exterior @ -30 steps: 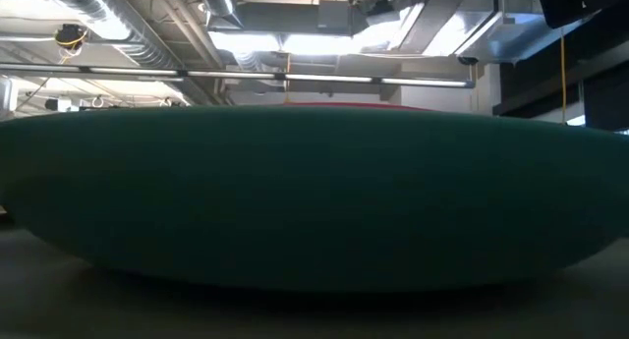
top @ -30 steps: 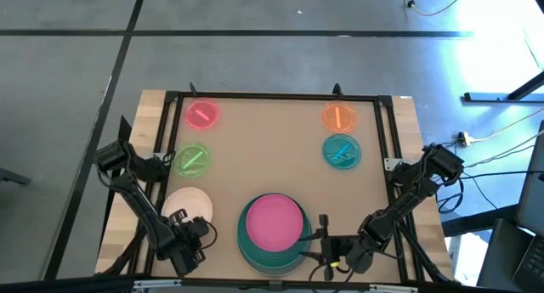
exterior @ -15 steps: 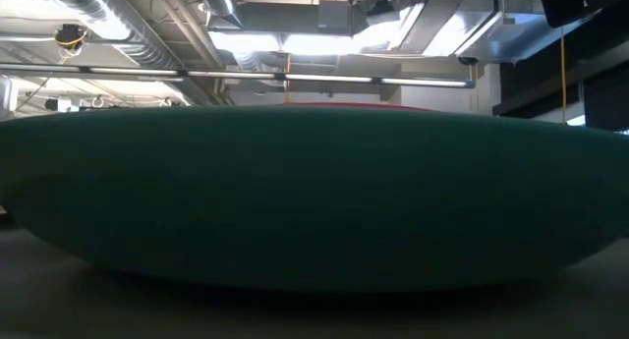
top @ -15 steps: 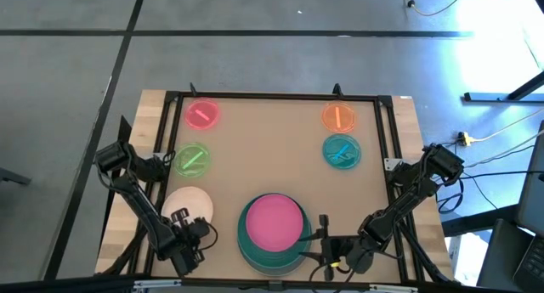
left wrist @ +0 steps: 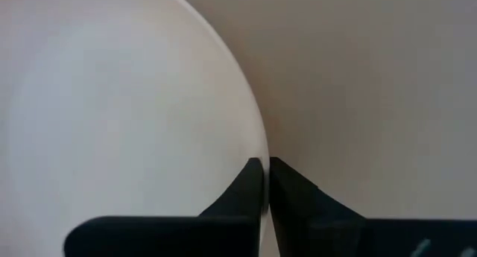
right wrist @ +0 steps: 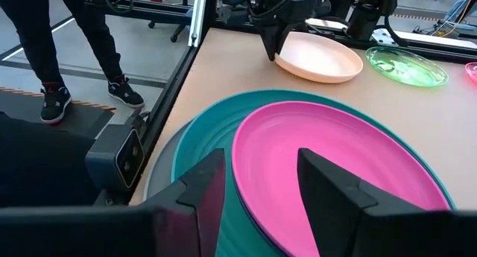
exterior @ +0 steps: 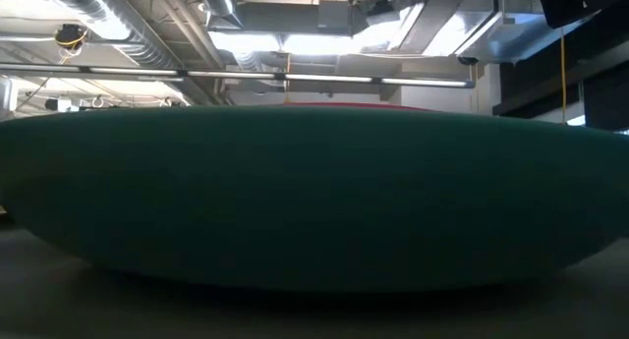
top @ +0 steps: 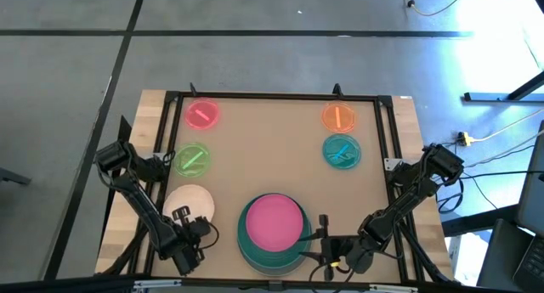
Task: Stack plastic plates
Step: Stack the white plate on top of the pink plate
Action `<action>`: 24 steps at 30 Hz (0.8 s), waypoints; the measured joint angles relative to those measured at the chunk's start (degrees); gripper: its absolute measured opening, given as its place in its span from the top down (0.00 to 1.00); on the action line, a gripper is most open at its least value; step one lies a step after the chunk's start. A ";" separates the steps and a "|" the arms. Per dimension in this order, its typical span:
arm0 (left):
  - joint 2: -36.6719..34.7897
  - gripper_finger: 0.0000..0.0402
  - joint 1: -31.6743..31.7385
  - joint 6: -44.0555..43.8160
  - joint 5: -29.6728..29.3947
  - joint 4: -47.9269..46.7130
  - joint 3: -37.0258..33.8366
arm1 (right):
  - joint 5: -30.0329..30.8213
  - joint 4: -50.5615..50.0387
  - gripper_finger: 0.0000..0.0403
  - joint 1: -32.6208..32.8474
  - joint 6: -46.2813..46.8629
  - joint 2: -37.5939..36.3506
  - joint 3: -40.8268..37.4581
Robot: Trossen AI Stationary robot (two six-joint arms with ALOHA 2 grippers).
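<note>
A stack stands at the table's near middle: a magenta plate (top: 274, 222) on a teal plate (top: 245, 239) on a grey plate (right wrist: 160, 175). The teal plate fills the low view (exterior: 314, 201). A cream-white plate (top: 191, 200) lies left of the stack. My left gripper (top: 180, 216) is shut on its near rim. My right gripper (top: 323, 227) is open and empty at the stack's right side; in the right wrist view (right wrist: 257, 205) its fingers stand over the stack's edge. Small pink (top: 201, 115), green (top: 193, 160), orange (top: 338, 117) and blue (top: 342, 151) plates lie farther back. My left gripper pinches the cream-white plate's rim (left wrist: 257, 149) between its two fingers, one finger on the plate's inner side and one outside. The fingers (right wrist: 270, 35) come from above, pointing down. The plate (right wrist: 320, 59) sits about level; I cannot tell whether its base is off the table.
A black frame (top: 272, 96) borders the brown work surface. The table's middle (top: 272, 157) is bare. A person's legs (right wrist: 67, 48) stand on the floor beyond the table's near side.
</note>
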 joint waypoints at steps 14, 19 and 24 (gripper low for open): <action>0.00 0.97 3.35 16.49 -16.22 -6.69 16.22 | 1.05 -0.07 0.61 -0.02 0.00 0.00 0.00; -0.04 0.97 4.97 25.90 -25.12 -3.49 20.18 | 2.97 -0.09 0.61 -0.04 0.46 0.00 0.00; 0.24 0.97 6.70 39.21 -31.10 7.95 20.31 | 2.99 -0.16 0.61 -0.04 0.46 0.00 0.00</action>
